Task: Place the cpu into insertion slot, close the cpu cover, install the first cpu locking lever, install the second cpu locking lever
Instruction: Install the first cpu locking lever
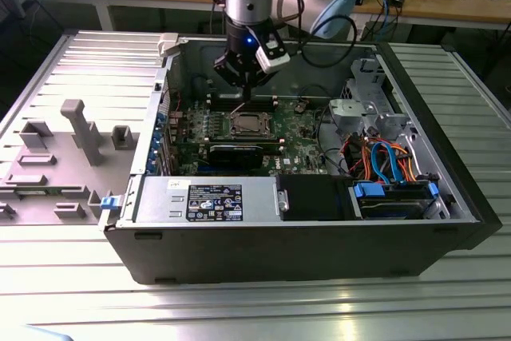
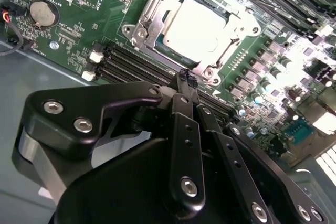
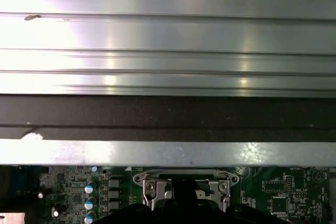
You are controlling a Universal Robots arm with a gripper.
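Second wrist view: the claw [image 2: 186, 80] has its two dark fingers pressed together at the tips, with nothing between them, so it reads as closed and empty. The cpu [image 2: 197, 24] lies just beyond those tips and lower down. It sits flat in the insertion slot [image 1: 248, 124] with its silver top bright under the light. The cpu cover [image 2: 240, 23] lies down around the chip, its square cut-out framing the metal top, and does not stand raised.

In the exterior view the claw [image 1: 242, 77] hangs inside the open computer case [image 1: 319, 237], above the green motherboard [image 1: 299, 129]. The slot is below it and slightly toward the camera, and the two are clearly apart. The memory slots [image 2: 131, 64] run between the claw's tips and the socket in the second wrist view.

By this showing the first two steps look done: the chip is seated and the cover is shut over it. The two locking levers are the open question. Thin metal parts run along the socket's edges, but I cannot tell whether either lever is hooked under its catch. The claw touches none of them.
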